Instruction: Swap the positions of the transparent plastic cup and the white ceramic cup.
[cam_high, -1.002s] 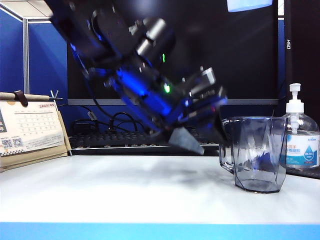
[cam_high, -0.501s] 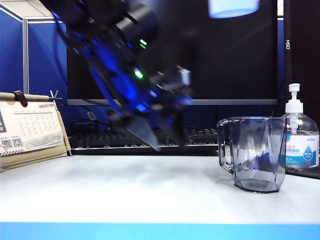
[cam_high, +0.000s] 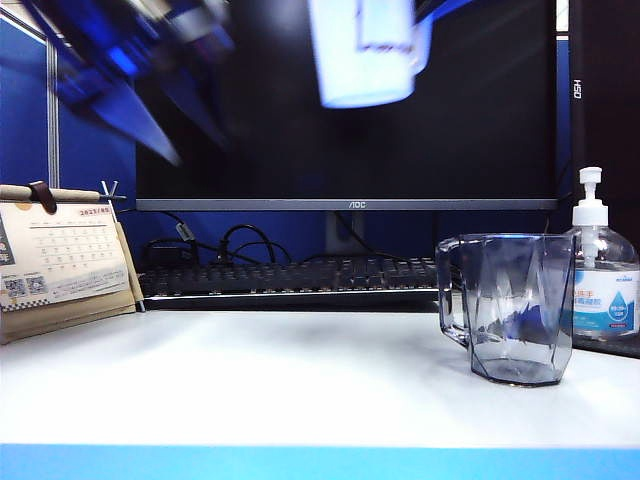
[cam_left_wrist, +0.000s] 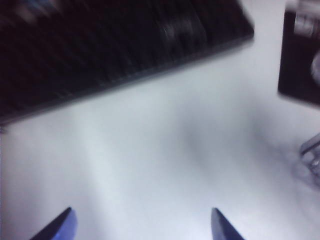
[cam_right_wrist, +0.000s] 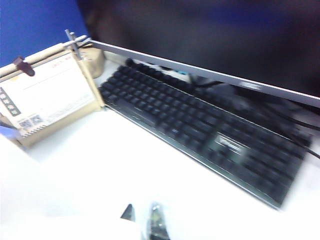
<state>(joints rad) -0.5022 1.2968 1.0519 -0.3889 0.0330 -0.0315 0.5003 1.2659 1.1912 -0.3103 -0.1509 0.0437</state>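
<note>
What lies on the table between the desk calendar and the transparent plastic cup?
Nothing: the exterior view shows only bare white table between the desk calendar and the transparent plastic cup.

My left hand (cam_high: 150, 120) hangs high above the worktop's (cam_high: 280, 380) left part with its fingers spread, and my right hand (cam_right_wrist: 145, 222), closed on the white ceramic cup (cam_high: 365, 50), holds it high over the middle, in front of the monitor (cam_high: 450, 120). The transparent plastic cup (cam_high: 510, 305) stands on the worktop near its right edge, the pump bottle (cam_high: 600, 270) just behind it toward the right rear corner. The keyboard (cam_high: 300, 275) lies along the rear edge beneath the monitor, and the desk calendar (cam_high: 60, 265) stands at the left rear corner.
</note>
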